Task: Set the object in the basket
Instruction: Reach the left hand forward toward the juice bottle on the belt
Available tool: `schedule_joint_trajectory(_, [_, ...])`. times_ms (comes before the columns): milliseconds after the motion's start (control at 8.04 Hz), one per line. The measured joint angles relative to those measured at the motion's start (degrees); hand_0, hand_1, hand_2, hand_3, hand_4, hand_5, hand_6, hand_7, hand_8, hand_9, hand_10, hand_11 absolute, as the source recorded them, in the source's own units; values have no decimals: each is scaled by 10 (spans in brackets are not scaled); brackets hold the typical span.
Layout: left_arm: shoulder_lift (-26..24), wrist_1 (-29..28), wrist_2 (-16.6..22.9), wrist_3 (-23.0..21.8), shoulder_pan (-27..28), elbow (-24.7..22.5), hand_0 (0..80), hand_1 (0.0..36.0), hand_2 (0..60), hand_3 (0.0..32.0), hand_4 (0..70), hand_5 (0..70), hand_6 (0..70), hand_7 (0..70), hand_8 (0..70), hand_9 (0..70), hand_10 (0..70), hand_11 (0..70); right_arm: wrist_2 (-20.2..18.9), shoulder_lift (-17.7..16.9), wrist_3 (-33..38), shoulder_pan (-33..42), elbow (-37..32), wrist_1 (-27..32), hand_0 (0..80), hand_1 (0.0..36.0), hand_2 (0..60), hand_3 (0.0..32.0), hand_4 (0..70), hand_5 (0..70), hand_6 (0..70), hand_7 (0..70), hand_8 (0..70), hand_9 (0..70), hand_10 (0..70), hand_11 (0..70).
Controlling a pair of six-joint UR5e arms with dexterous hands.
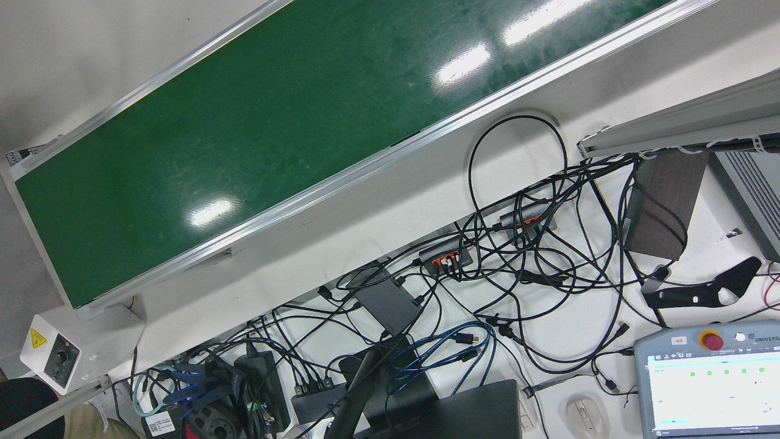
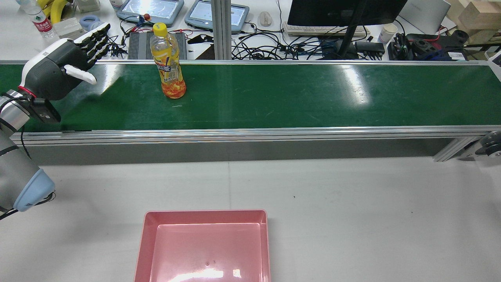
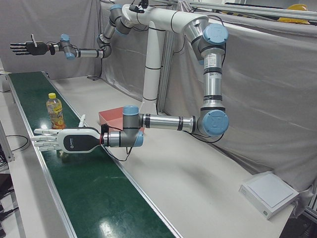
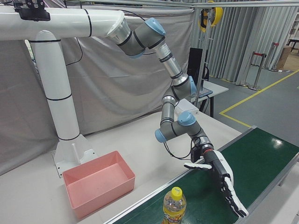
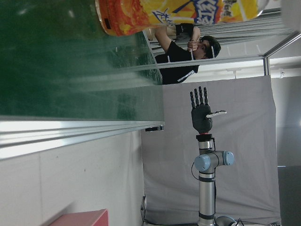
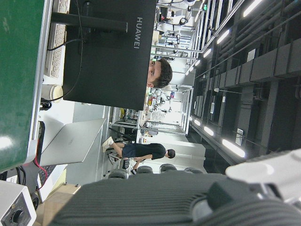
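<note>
A yellow-capped bottle of orange drink (image 2: 169, 62) stands upright on the green conveyor belt (image 2: 297, 98); it also shows in the left-front view as bottle (image 3: 55, 111) and in the right-front view as bottle (image 4: 174, 205). My left hand (image 2: 58, 66) hovers open over the belt's left end, fingers stretched flat, a short way from the bottle and holding nothing. The same left hand (image 3: 64, 140) (image 4: 219, 179) appears from both front corners. My right hand (image 3: 27, 48) is raised high at the belt's far end, open and empty, also seen as right hand (image 5: 201, 113). The pink basket (image 2: 203, 250) sits empty on the white table.
Behind the belt lie tangled cables (image 1: 499, 268), teach pendants (image 2: 152, 9), a monitor (image 2: 344, 11) and a keyboard. A person (image 5: 188, 52) stands beyond the belt. The white table (image 2: 352, 203) spreads between belt and basket. A white box (image 3: 270, 193) lies at the table's corner.
</note>
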Motion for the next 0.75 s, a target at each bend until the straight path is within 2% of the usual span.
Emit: schedule_joint_trajectory(746, [-26, -2, -2, 0, 20, 14, 577, 46, 0, 0, 125, 55, 0, 0, 0, 0, 13, 36, 0, 0, 0, 0, 0, 0, 0, 0, 0, 0, 0, 0, 0, 0, 0, 0, 0, 0])
